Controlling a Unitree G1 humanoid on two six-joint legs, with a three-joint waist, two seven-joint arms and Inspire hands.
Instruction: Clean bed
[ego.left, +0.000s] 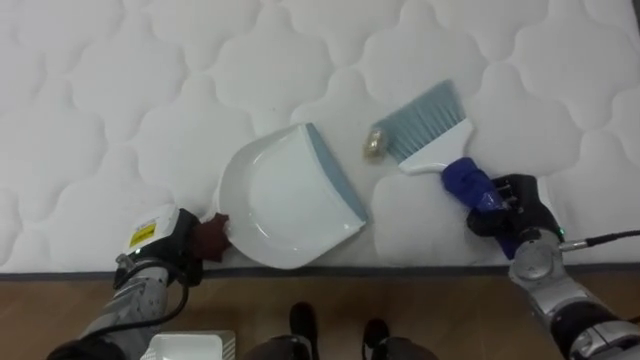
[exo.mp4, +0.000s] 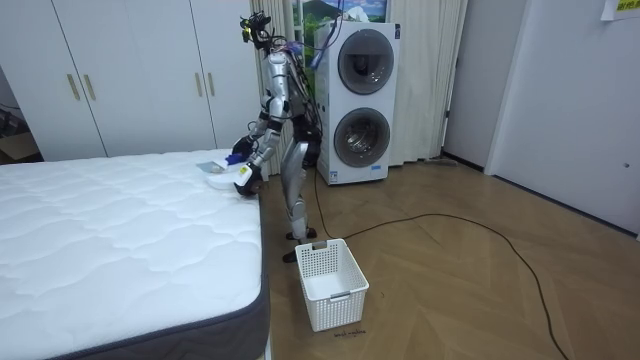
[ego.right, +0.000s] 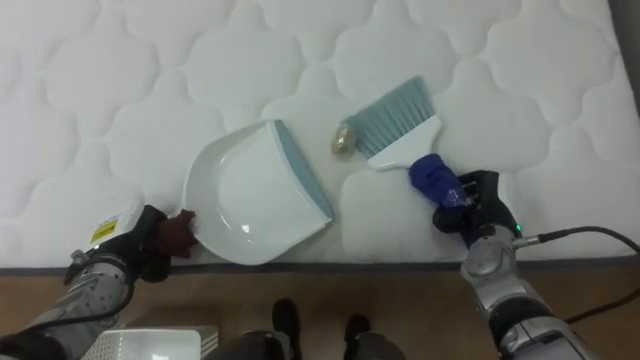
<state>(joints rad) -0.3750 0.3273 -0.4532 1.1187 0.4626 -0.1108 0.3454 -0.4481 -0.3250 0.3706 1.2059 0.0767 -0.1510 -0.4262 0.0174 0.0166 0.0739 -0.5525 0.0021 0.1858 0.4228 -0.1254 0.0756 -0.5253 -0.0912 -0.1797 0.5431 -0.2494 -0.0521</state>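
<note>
You'll find the small tan scrap (ego.left: 374, 145) on the bed (ego.left: 120, 120), against the brush (ego.left: 430, 130) bristles and just beside the dustpan (ego.left: 285, 200) lip. Your right hand (ego.left: 510, 205) is curled round the brush's blue handle. Your left hand (ego.left: 175, 245) grips the dustpan's dark red handle at the mattress edge.

We see bright, even light across the white mattress (ego.left: 120, 100). The dustpan (ego.left: 285, 205) and brush (ego.left: 425, 122) throw only faint, soft shadows, and the wood floor (exo.mp4: 450, 285) has a mild sheen.
</note>
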